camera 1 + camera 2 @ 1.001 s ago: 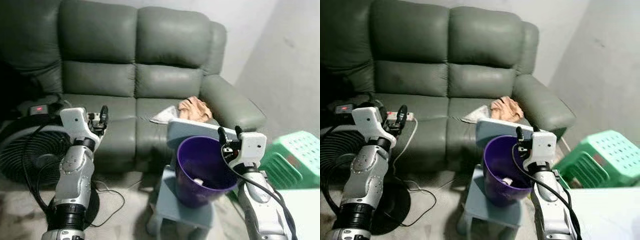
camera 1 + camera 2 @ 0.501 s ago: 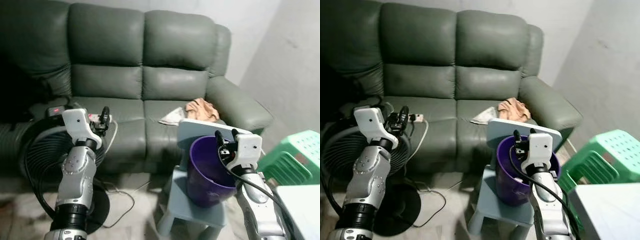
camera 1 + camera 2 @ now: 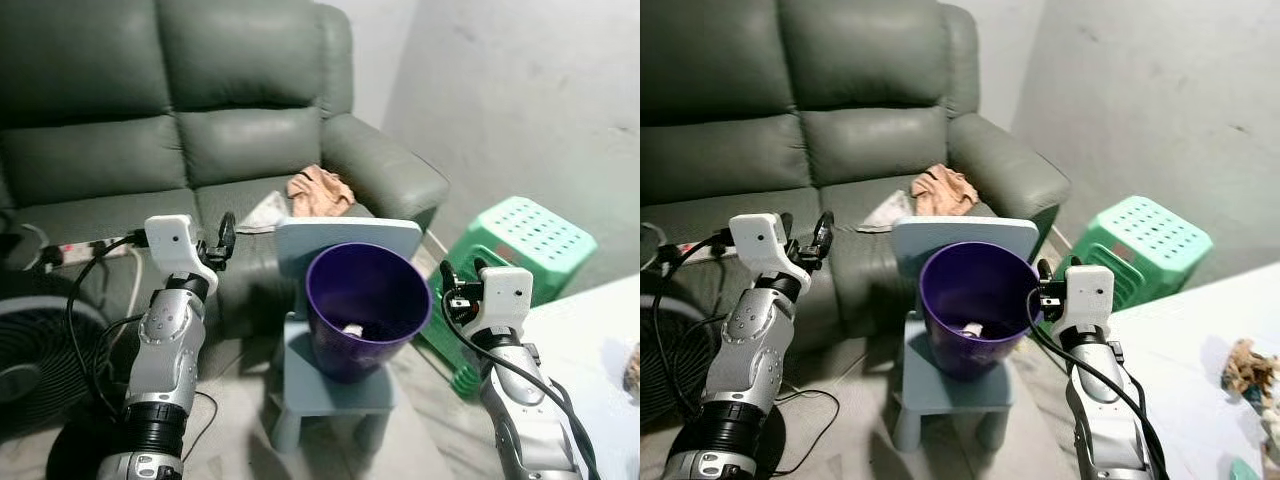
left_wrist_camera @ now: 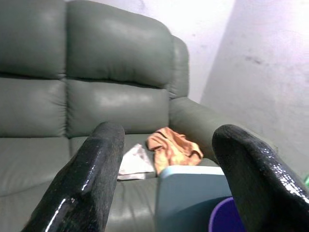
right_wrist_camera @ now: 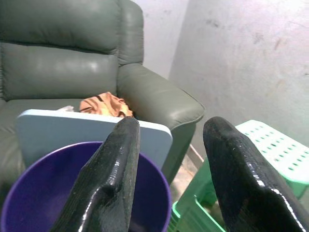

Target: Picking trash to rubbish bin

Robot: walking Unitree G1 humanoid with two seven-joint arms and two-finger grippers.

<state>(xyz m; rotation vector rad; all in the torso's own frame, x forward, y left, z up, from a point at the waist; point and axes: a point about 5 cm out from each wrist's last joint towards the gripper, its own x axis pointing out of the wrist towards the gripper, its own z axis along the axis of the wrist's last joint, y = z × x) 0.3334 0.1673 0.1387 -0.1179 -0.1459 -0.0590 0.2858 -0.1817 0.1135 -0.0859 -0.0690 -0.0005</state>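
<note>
Purple bin (image 3: 366, 310) is standing upright on a small blue chair (image 3: 335, 380) in front of the green sofa (image 3: 180, 130), its open mouth facing up, and a pale scrap of trash (image 3: 351, 329) is lying at its bottom. The left gripper (image 3: 222, 240) is hovering beside the sofa seat with its fingers (image 4: 91, 179) spread apart, holding nothing. The right gripper (image 3: 460, 285) is hanging just beside the bin's rim, fingers (image 5: 108, 179) likewise parted and empty. An orange cloth (image 4: 173, 147) is lying on the sofa seat behind the chair. The right eye view is also showing crumpled trash (image 3: 1248, 368) on a white table (image 3: 1180, 380), while the head views are taking in a green stool (image 3: 520, 245) and a fan (image 3: 25, 360).
</note>
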